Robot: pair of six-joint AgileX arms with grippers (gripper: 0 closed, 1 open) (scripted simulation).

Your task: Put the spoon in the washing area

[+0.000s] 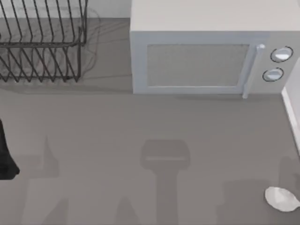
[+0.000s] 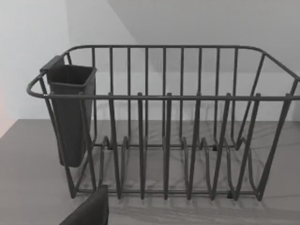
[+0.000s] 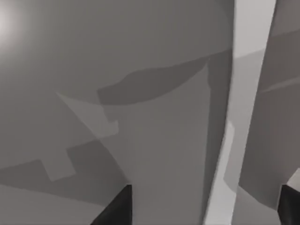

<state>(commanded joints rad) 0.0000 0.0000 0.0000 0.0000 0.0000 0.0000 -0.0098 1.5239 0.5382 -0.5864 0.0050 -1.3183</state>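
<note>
- One spoon (image 1: 281,198) lies on the bench (image 1: 140,140) at the near right corner of the top view, well apart from the rack (image 1: 42,42) at the far left.
- It lies free, nothing touching it, bowl showing as a white oval with a short taper toward the right edge.
- It looks small, light and stiff; the glossy surface will likely be slippery, so a pinch across the rounded bowl could squirt it out.
- A better hold is probably across the narrow neck or handle, pads square to its sides, low against the bench.
- Left arm (image 1: 5,159) sits at the left edge; its wrist view faces the rack and its dark cup (image 2: 70,112). I cannot tell whether the left pincer is apart or together.
- Right pincer (image 3: 206,206): dark fingertips (image 3: 117,211) stand wide apart over bare bench, holding nothing.
- The microwave (image 1: 206,51) stands at the back.
</note>
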